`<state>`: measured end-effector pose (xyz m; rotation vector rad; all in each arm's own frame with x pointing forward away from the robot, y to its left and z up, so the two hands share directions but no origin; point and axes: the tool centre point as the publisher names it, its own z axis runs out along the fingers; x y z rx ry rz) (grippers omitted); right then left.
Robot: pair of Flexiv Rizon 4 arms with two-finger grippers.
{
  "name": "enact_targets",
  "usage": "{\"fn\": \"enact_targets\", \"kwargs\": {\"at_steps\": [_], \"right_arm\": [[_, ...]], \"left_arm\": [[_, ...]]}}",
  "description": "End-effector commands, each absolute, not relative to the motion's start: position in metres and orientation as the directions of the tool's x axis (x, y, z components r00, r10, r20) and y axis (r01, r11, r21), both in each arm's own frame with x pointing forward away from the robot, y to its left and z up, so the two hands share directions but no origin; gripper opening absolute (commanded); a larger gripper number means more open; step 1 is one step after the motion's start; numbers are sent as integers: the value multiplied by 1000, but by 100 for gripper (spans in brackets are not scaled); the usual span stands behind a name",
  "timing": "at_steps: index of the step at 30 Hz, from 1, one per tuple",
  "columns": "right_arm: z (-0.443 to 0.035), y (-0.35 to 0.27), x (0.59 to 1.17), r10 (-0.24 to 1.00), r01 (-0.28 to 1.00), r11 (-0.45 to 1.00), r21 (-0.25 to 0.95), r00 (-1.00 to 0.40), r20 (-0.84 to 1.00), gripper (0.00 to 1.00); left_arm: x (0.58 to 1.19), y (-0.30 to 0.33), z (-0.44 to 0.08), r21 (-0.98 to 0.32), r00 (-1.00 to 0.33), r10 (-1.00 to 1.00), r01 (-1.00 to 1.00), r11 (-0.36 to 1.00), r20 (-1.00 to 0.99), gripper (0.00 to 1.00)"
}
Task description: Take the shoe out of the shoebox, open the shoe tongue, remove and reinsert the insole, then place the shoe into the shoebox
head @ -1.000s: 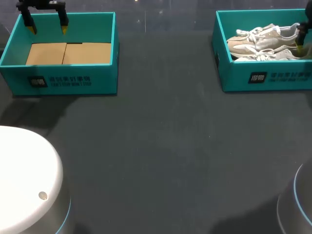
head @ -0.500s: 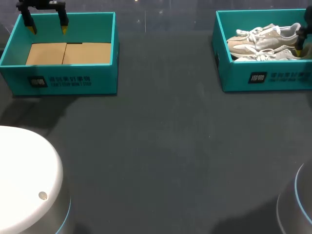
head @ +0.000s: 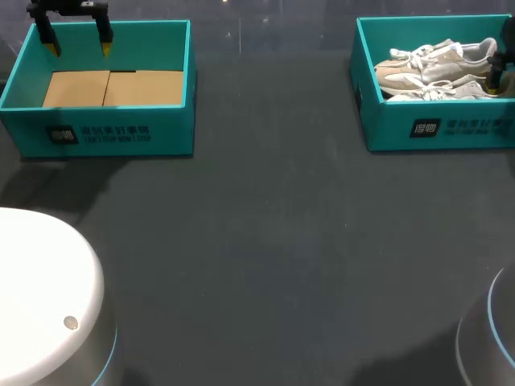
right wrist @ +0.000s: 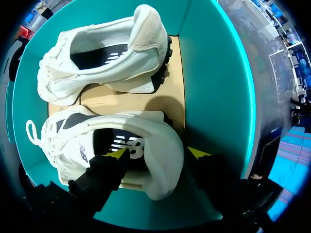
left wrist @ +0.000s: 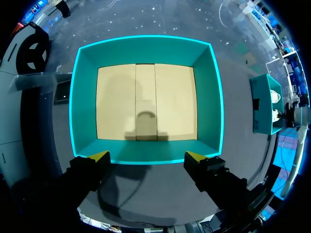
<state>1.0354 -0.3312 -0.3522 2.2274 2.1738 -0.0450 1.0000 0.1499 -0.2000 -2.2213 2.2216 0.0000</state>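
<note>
Most of the head view is the dark worktop (head: pixel 265 241), and on it stand two teal boxes, well apart. The empty box (head: pixel 105 133) is at the upper left of the frame and shows only its cardboard floor. The shoebox (head: pixel 451 129) at the upper right holds a pair of pale sneakers lying side by side. The near shoe (right wrist: pixel 87 127) is the one under my right arm, and the far shoe (right wrist: pixel 121 68) lies just beside it. The left gripper (left wrist: pixel 148 158) hangs over the near rim of the empty box with its fingers wide apart and holds nothing. The right gripper (right wrist: pixel 158 154) is down in the shoebox, also spread. One yellow tip is inside the opening of the near shoe and the other is outside, with the heel collar (right wrist: pixel 167 170) between them; I do not see it pinched from both sides yet. I judge the shoe to be light, with a soft upper that folds easily. The heel is its stiffest part, so it is a sensible place to take hold, while the loose laces could catch on the box wall.
</note>
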Motion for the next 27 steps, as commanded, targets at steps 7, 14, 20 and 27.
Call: {"fn": "enact_targets", "kwargs": {"at_steps": [7,14,20,27], "right_arm": [[-360,-333,1038,999,1000,-29,-12,28,-45,59],[-362,-331,1035,998,1000,-29,-11,28,-63,27],[-357,-330,1034,995,999,-37,5,37,-88,0],[-349,-331,1033,993,998,-46,32,49,-110,0]], "left_arm": [[1000,150,-200,0,0,-1000,-1000,0,0,100],[1000,150,-200,0,0,-1000,-1000,0,0,100],[1000,150,-200,0,0,-1000,-1000,0,0,100],[1000,150,-200,0,0,-1000,-1000,0,0,100]]}}
